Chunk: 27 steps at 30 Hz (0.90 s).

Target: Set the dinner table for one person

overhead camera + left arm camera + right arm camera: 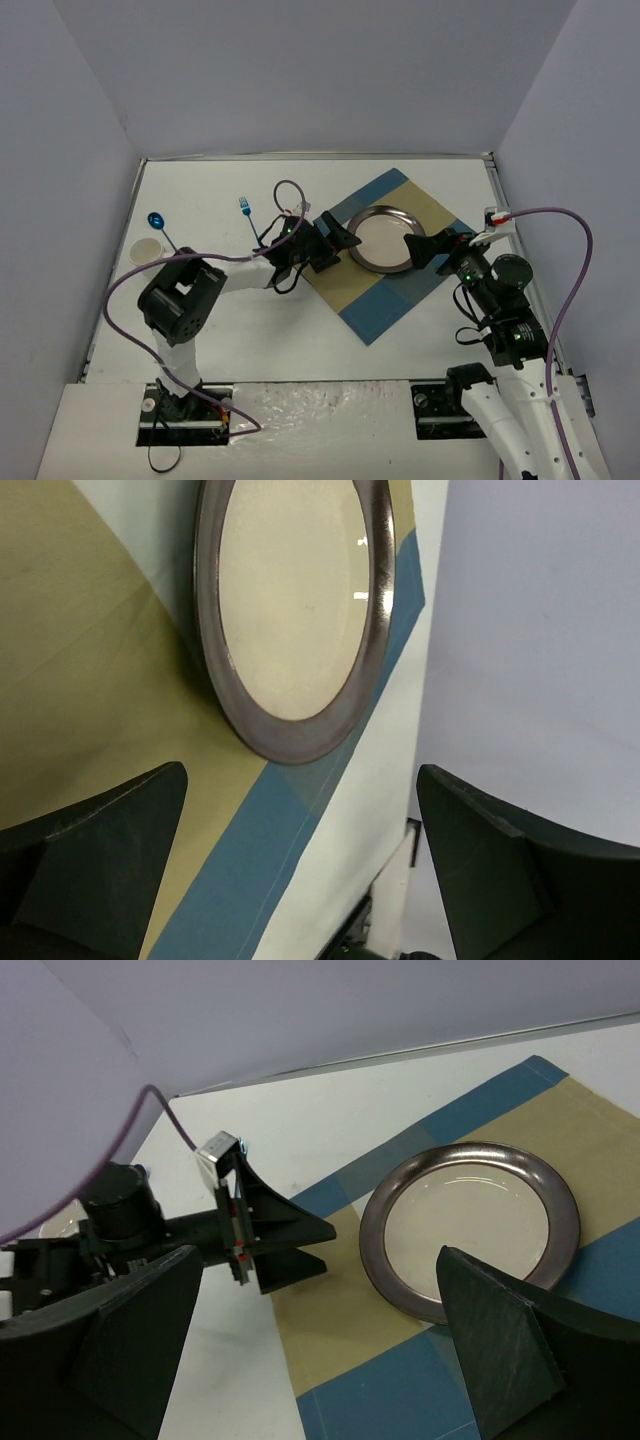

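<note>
On the white table (260,320), the spoon (153,220) and fork (243,205) lay far left, then the left gripper (344,243), jaws wide and empty, flanked the plate (383,238) on its mat (385,300) opposite the equally open right gripper (415,252), so either arm swinging away low could shove the plate askew.

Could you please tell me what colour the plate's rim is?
The plate has a dark metallic-brown rim; left wrist view.

The left arm (182,300) and right arm (510,330) had black joints, white links, purple cables (577,270), and matte black fingers (95,865).
</note>
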Each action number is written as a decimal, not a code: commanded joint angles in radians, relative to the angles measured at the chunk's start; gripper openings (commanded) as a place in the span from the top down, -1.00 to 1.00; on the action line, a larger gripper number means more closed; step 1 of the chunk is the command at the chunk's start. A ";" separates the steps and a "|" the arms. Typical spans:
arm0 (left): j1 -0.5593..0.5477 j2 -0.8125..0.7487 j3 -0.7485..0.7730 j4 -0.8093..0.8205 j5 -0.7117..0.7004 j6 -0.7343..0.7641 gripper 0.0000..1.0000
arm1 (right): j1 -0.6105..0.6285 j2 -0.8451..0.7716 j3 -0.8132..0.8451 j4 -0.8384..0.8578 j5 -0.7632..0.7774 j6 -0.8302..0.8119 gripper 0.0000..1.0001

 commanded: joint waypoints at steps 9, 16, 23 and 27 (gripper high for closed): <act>0.219 -0.554 0.184 -1.015 -0.358 0.660 -0.94 | 0.005 0.075 0.061 0.039 -0.011 -0.004 -1.00; 0.700 -0.665 0.205 -1.226 -0.287 0.877 -0.94 | 0.005 0.133 0.062 0.034 -0.070 0.006 -1.00; 0.971 -0.613 0.219 -1.240 -0.275 0.917 -0.83 | 0.022 0.139 0.048 0.037 -0.117 0.002 -1.00; 1.093 -0.561 0.210 -1.203 -0.246 0.903 -0.77 | 0.060 0.130 0.042 0.036 -0.106 -0.011 -1.00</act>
